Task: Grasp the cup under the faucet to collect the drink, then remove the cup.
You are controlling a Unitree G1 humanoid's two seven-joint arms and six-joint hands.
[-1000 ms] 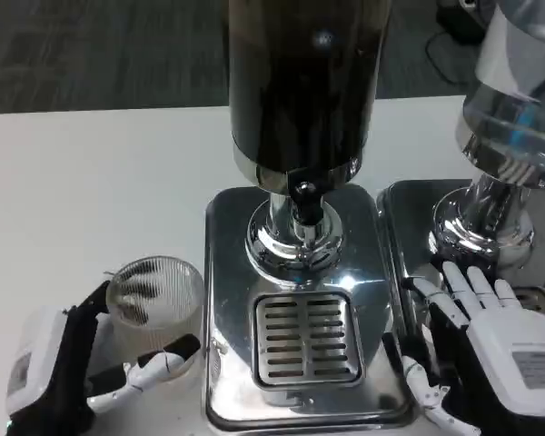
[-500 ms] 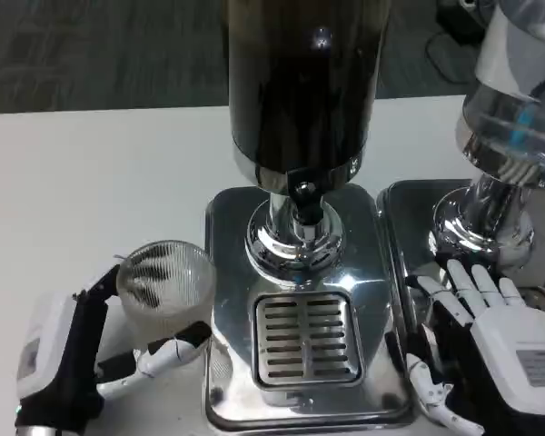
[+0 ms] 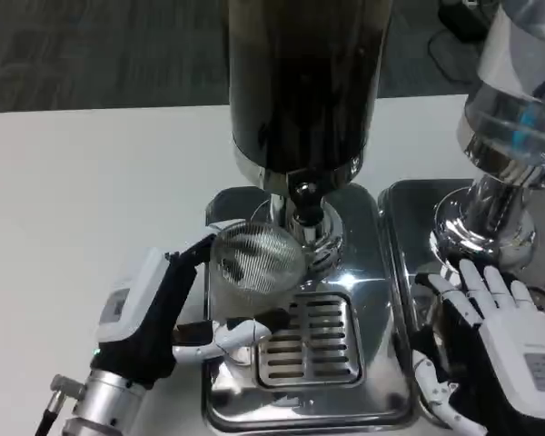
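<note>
The left hand (image 3: 177, 313) grips the cup (image 3: 254, 272), just short of the faucet (image 3: 304, 195); filling and removal remain. The right hand (image 3: 504, 341) rests released beside the faucet.

Silver forearms, white-backed hands (image 3: 150, 313) with black-and-white fingers (image 3: 477, 291)

You can read no text here. The right hand (image 3: 513, 350) carries a grey label on its white back, and the left hand (image 3: 159, 313) a small one, both too blurred to make out.
</note>
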